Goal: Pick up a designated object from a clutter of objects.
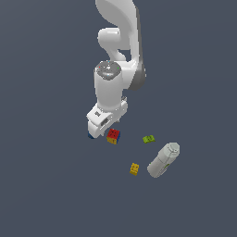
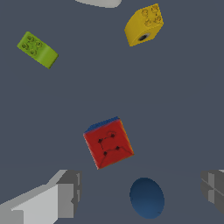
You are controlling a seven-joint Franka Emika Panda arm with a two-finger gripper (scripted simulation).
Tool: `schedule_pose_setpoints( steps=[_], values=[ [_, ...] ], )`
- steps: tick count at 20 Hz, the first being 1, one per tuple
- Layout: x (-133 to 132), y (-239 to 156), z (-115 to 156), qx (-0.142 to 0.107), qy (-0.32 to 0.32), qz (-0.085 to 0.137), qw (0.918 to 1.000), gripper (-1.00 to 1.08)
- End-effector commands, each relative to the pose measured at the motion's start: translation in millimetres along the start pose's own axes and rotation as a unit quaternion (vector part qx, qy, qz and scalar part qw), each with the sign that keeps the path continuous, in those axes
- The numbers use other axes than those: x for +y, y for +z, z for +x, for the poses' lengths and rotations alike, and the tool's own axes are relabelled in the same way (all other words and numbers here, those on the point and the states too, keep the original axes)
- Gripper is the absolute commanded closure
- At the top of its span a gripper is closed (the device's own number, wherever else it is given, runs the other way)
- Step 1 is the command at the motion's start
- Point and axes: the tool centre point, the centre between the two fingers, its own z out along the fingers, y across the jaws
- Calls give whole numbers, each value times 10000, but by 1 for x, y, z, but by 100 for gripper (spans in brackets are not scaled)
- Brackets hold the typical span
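The designated cube (image 1: 113,135), with red, yellow and blue dotted faces, lies on the floor; in the wrist view its red face (image 2: 108,143) shows. My gripper (image 1: 96,131) hangs low just to the exterior view's left of the cube, over the dark blue ball (image 1: 90,135), which it mostly hides. In the wrist view the gripper (image 2: 140,188) is open and empty, its grey fingers (image 2: 61,194) wide apart with the ball (image 2: 147,197) between them. The cube sits outside the jaws, apart from the ball.
A small green brick (image 1: 148,138) (image 2: 37,49) lies to the exterior view's right of the cube. A small yellow brick (image 1: 134,168) (image 2: 144,25) and a pale grey bottle (image 1: 163,159) lying on its side are nearer the front. The floor is plain dark grey.
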Motion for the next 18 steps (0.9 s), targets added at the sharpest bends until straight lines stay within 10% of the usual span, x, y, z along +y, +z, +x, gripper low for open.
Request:
schedule_pose_setpoints(
  steps=[1,18],
  values=[
    [-4,13,0,29,-361,15,9993,-92],
    [-23,62,0,204,-1749,79,9843,-92]
  ],
)
